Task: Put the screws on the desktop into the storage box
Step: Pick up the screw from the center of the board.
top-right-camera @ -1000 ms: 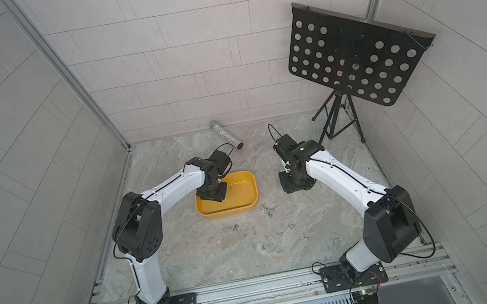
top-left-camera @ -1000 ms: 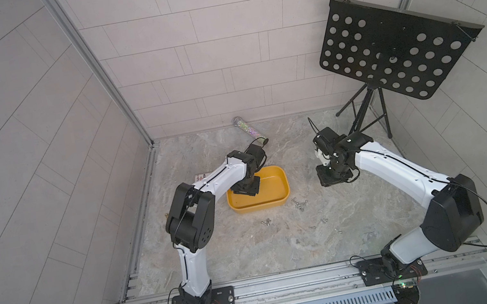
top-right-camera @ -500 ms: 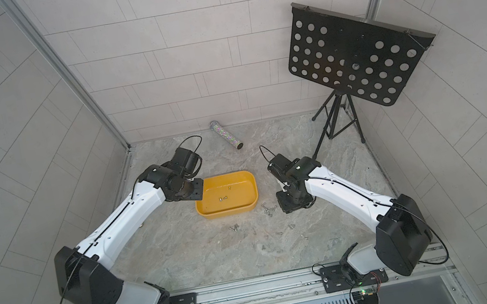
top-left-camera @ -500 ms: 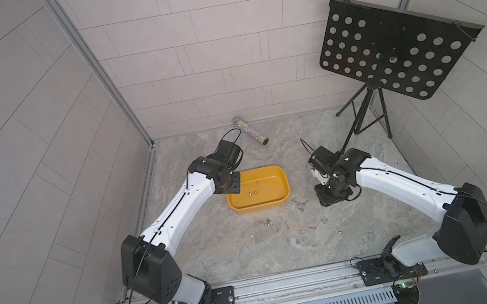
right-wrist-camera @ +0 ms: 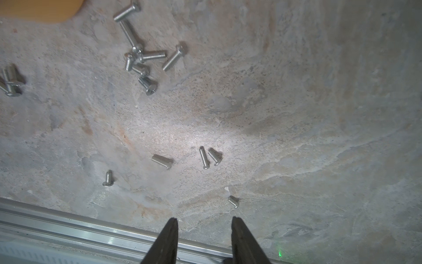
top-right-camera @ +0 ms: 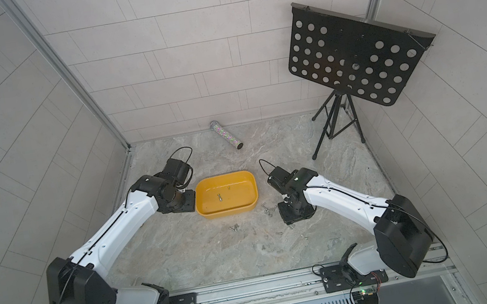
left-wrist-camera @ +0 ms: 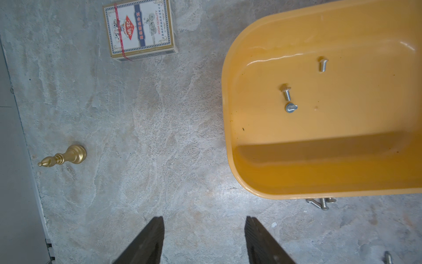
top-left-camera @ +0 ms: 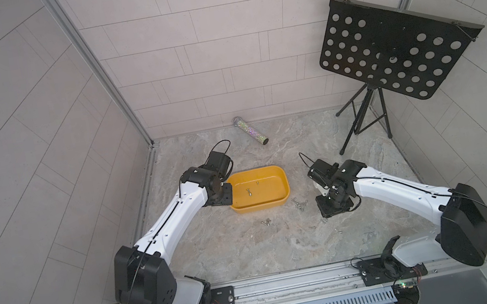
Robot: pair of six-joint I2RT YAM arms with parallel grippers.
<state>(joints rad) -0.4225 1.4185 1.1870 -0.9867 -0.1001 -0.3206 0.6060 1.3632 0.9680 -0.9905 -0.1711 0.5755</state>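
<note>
Barely started, by the look of it. Three of the screws (left-wrist-camera: 286,92) can be seen lying inside the storage box (top-left-camera: 260,205), which is parked mid-desktop (top-left-camera: 220,258), slightly towards the far side.

Everything else is left to be done. A tangled bunch (right-wrist-camera: 141,57) is sat just beside the box's near right corner, and a few more (top-left-camera: 266,222) just near of its front wall. A pair (right-wrist-camera: 210,156) and some loose singles are scattered on towards the near rail (right-wrist-camera: 91,228). A dozen or more are reckoned to be waiting.

The left gripper (left-wrist-camera: 204,220) is held just left of the box, jaws well apart, nothing between them. The right gripper (right-wrist-camera: 204,220) is hung over the scatter right of the box, jaws parted partway, also empty.

Room-wise, lots of bare marble is left around the scatter. The nearest strays are probably the awkward ones, being close to the rail. A card box (left-wrist-camera: 139,29) and a little gold chess piece (left-wrist-camera: 66,156) are parked on the left, apart from the tub. A glitter tube (top-left-camera: 250,131) at the far side and the music stand legs (top-left-camera: 363,128) far right are well out of the way.
</note>
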